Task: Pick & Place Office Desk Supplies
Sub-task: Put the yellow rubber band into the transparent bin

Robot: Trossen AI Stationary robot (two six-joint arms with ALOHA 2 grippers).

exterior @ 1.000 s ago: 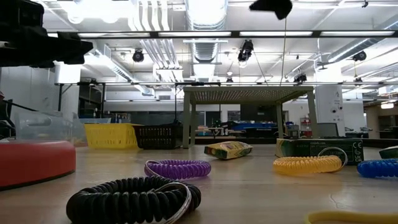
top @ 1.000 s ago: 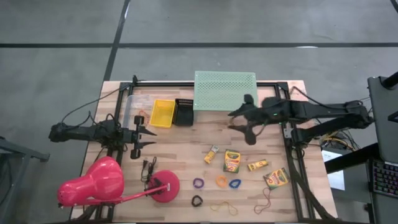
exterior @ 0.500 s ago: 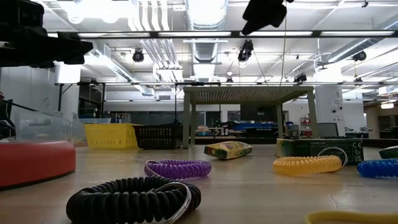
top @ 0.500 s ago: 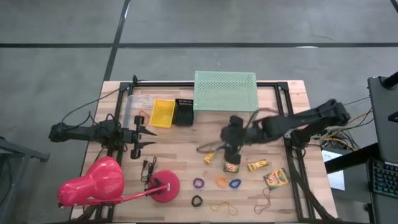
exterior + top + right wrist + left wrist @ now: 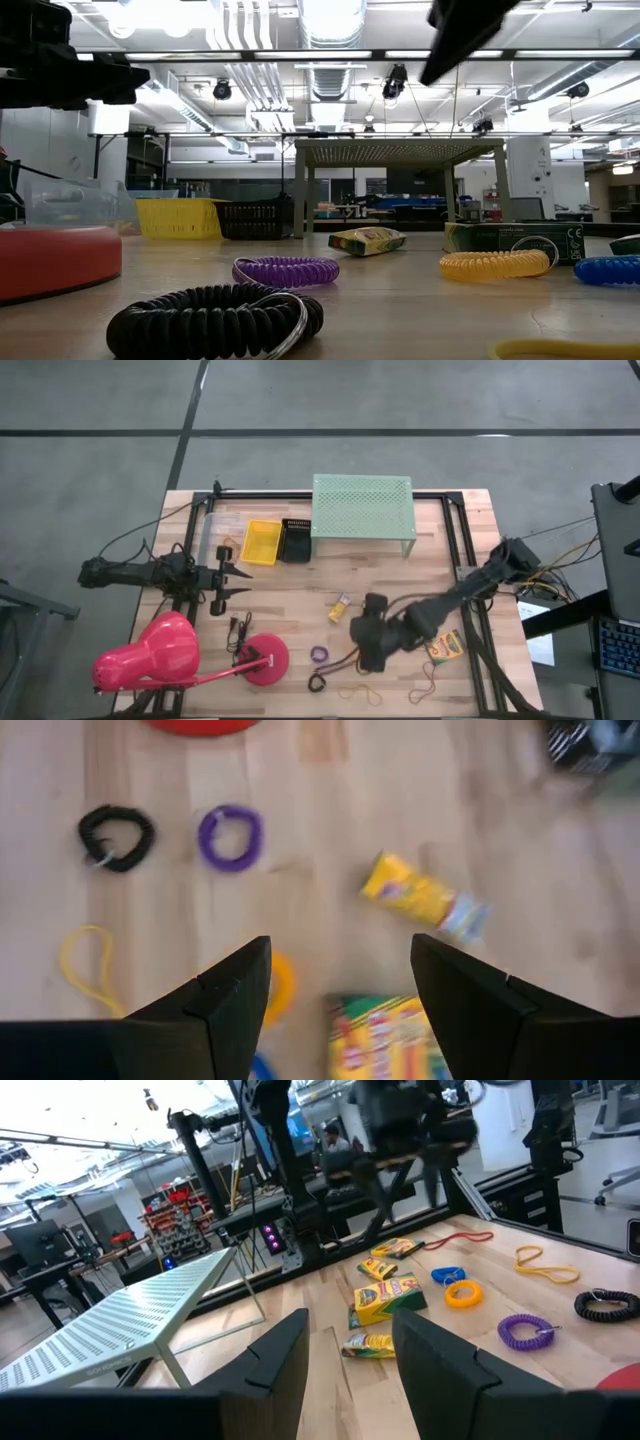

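Half-hidden orange ring loop (image 5: 278, 988)

You see a grey concrete floor (image 5: 100, 420) around the wooden table (image 5: 290, 585); at twelve o'clock overhead, ducts (image 5: 330, 30) and bright strip lights (image 5: 300, 55) cross the ceiling.

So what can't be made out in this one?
- High view: the right gripper and arm cover the orange and blue ring loops and the large crayon box.
- Low view: tan rubber band cut off by the picture's bottom edge.
- Right wrist view: large crayon box cut off, partly behind the fingers.
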